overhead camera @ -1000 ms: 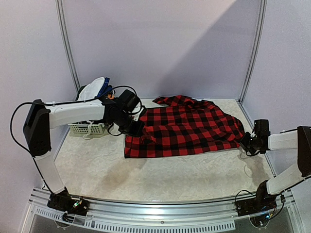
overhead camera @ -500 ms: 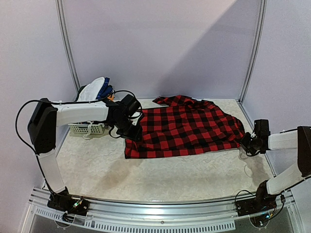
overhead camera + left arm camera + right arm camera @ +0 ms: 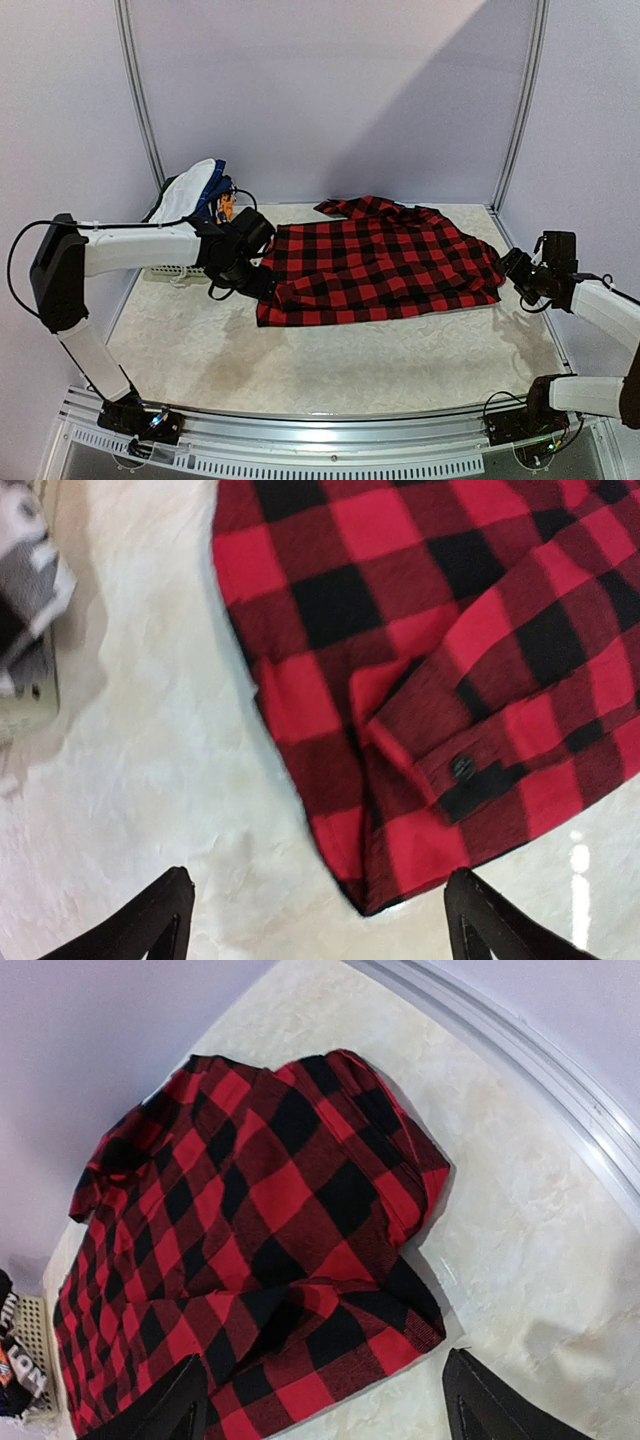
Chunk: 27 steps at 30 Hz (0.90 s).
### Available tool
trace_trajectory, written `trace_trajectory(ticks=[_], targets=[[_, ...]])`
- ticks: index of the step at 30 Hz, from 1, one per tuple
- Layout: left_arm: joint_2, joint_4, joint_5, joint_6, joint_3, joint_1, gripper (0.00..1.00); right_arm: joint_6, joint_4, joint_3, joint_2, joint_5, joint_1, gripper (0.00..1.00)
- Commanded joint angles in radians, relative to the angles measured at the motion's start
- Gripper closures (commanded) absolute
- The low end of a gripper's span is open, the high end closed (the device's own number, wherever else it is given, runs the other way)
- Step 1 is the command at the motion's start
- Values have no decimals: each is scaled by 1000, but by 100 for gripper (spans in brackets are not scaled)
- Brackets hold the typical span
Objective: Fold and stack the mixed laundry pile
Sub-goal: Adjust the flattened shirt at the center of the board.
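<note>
The red-and-black plaid shirt point(image 3: 380, 265) lies spread flat on the table. My left gripper point(image 3: 262, 283) hovers open at its left edge, holding nothing. In the left wrist view, the shirt's point(image 3: 400, 630) bottom corner and a buttoned cuff point(image 3: 462, 768) lie just ahead of the open gripper point(image 3: 318, 910). My right gripper point(image 3: 510, 265) stands open just off the shirt's right edge. In the right wrist view the shirt's point(image 3: 260, 1200) folded hem lies between and ahead of the open gripper point(image 3: 325, 1385). The rest of the mixed laundry pile, a white garment point(image 3: 190, 190) and blue cloth point(image 3: 215, 185), sits heaped at the back left.
A small white lattice basket point(image 3: 180, 268) stands under the heaped garments, right behind my left arm; its corner shows as the basket point(image 3: 25, 680) in the left wrist view. Walls and metal posts point(image 3: 515, 110) enclose the table. The rounded table rim point(image 3: 520, 1070) runs close on the right.
Both grippers have opened and let go of the shirt. The left arm drew back to the left of the shirt's edge. The right gripper lifted.
</note>
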Motion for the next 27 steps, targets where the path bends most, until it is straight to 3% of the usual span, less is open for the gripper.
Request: trace_trajectory(ticks=[1, 9, 17, 24, 27], targets=[[-75, 84, -3, -56, -143, -9, 13, -49, -111, 34, -66, -16, 21, 15], [-79, 306, 136, -108, -297, -4, 19, -58, -99, 52, 80, 25, 20, 21], [-66, 414, 181, -138, -361, 5, 27, -49, -19, 54, 258, -54, 4, 34], [-30, 434, 215, -155, -371, 8, 43, -47, -3, 51, 298, -50, 0, 45], [-17, 442, 228, -151, -370, 8, 56, -48, 0, 43, 300, -40, 0, 46]])
